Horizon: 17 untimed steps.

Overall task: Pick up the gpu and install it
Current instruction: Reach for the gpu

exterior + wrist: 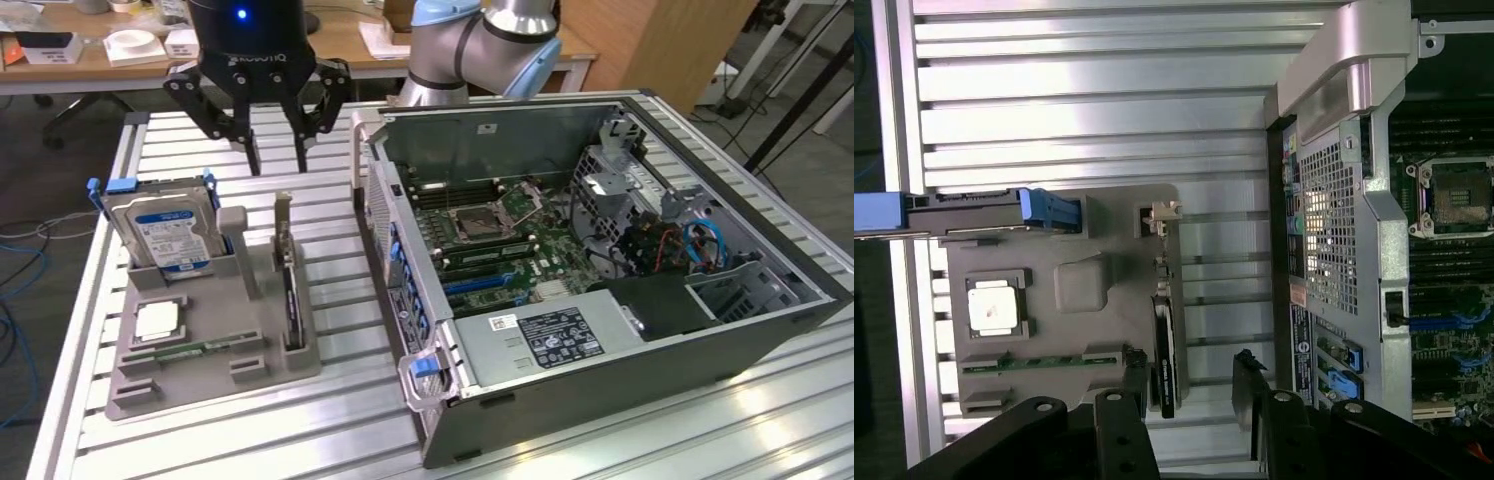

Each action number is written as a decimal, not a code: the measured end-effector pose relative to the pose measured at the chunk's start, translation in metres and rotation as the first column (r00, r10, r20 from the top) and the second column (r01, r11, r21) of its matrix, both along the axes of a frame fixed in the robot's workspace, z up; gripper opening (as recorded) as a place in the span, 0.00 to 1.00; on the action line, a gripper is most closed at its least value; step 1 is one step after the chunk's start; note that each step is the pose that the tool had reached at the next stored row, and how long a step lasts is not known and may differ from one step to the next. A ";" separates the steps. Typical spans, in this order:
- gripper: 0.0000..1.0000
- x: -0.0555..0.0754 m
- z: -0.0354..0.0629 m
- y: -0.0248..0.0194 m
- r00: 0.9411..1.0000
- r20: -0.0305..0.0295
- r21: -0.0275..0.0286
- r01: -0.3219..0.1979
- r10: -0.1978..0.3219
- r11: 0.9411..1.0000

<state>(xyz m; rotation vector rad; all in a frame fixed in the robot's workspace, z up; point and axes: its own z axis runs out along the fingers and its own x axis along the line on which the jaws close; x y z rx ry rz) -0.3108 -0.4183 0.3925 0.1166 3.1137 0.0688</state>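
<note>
The tool [278,160] hangs in the air over the slatted aluminium table [240,440], above the parts tray [174,390], near the standing gpu. Its dark fingers [254,150] are spread well apart and point down, with nothing between them; it grips nothing and touches nothing.

The gpu [291,295] stands on its long edge in a slot of the grey tray, on the tray's side that faces the computer case [534,390]. Its silver bracket [284,215] sticks up at the end closest to the tool. From the wrist camera the card's other end lies close beside one finger [1134,400], though the tool is well above it.

The tray sits along the table edge at the exterior view's left. A hard drive [160,235] with a blue and white label stands upright in it, away from the case. Beside that lie a square processor [156,320] and a thin green memory stick [200,350], the first flat, the second on its long edge. The opened case lies on its side at the exterior view's right, its motherboard [494,240] facing up.
</note>
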 end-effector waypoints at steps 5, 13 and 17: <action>0.47 0.000 -0.0050 0.0000 1.000 0.000 0.000 0.000 0.000 1.000; 0.47 -0.001 -0.0186 -0.0003 1.000 0.000 0.000 -0.015 0.015 1.000; 0.47 -0.001 -0.0219 -0.0014 0.999 0.000 0.000 -0.043 0.043 0.999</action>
